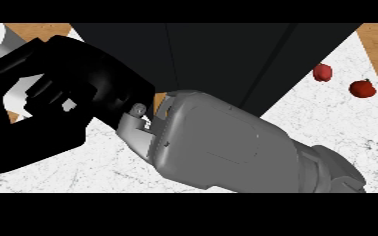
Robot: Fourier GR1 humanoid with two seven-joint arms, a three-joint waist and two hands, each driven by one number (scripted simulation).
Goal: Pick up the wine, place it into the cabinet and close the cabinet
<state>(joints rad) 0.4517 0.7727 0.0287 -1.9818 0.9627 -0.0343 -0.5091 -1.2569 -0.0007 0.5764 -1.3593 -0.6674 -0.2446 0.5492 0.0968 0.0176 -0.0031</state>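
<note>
Right hand [70,87]: we see it raised close under the view, its forearm crossing from lower right; fingers curled, but whether they hold anything we cannot tell.
Wine: not visible to us; perhaps hidden by the hand.
Cabinet [221,55]: dark, shut-looking panels behind the arm.
Red bits [322,72]: lying apart on the counter [325,125], uninvolved.
Left hand: in view at the left edge.

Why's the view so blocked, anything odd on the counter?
The right hand and its grey forearm fill the view right up close, in front of the dark cabinet. The wine can't be seen. Two small red items lie on the white counter; nothing spilled or broken shows.
</note>
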